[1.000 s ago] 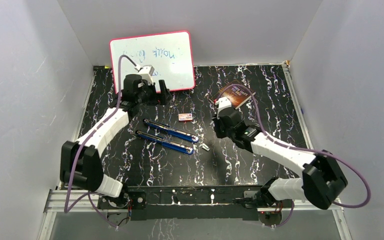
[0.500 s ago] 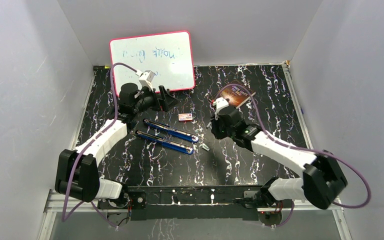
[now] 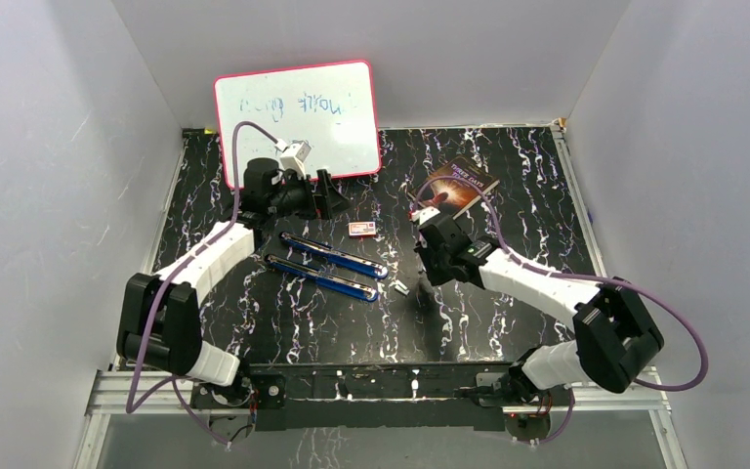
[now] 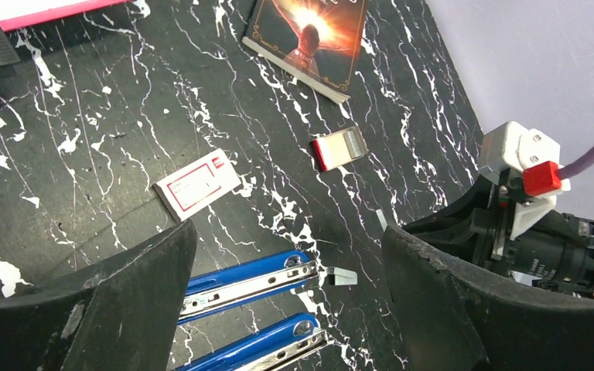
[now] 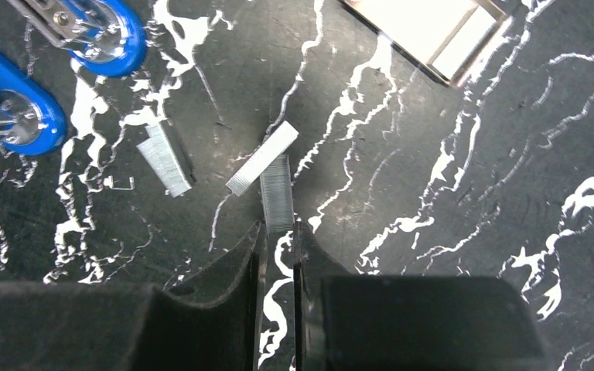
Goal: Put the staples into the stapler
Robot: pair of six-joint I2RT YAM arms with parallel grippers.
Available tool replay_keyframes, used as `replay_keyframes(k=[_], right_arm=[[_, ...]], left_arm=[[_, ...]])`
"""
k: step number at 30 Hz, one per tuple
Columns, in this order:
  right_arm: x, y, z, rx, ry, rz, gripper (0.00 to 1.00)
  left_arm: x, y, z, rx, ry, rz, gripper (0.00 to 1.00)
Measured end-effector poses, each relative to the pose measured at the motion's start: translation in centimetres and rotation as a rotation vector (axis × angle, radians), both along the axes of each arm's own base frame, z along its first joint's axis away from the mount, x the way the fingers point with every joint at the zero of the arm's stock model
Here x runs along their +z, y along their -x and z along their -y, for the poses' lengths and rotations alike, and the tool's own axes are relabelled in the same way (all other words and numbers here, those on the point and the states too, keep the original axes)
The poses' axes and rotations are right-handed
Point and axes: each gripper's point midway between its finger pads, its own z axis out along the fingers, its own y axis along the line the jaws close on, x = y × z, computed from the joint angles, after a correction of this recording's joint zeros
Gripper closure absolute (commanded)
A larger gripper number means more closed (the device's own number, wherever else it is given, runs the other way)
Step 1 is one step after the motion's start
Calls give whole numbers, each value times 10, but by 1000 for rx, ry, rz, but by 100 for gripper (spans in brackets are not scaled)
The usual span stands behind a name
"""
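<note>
Silvery staples (image 5: pixel 276 189) pinched in right hand (image 5: pixel 277 227), visible only from its wrist; left hand (image 4: pixel 288 236) gapes.

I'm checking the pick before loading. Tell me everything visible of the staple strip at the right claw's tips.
The staple strip is a short, thin bar of silvery-grey metal, finely ribbed. Its near end sits pinched between the nearly closed fingers of the right claw; the rest juts straight out past the tips over the black marbled table. Its far end meets a paler strip lying slantwise; whether they touch cannot be told.
</note>
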Motion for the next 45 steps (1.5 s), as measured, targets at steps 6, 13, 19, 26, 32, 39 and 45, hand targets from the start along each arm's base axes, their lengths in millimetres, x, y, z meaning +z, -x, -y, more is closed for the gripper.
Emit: replay_keyframes(k=[6,13,19,26,32,39,45], right_arm=[[0,9,-17,130,-8,-91,91],[-14,9,6,93,161,-159,90],[27,1,-5,95,32,-22,91],[94,-6,-43,94,-375,224,92],[166,-4,-78,188,-715,397,91],[245,20,-107,427,-977,547,91],[298,45,-117,618,-1084,621,91]], left_arm=[[-12,0,-1,4,-21,-46,13],[-16,-1,-2,10,-32,-63,14],[-12,-3,0,6,-18,-51,13],[13,16,13,-65,159,95,13],[96,61,20,-215,370,430,30],[174,113,25,-400,500,707,39],[190,149,49,-555,527,773,41]])
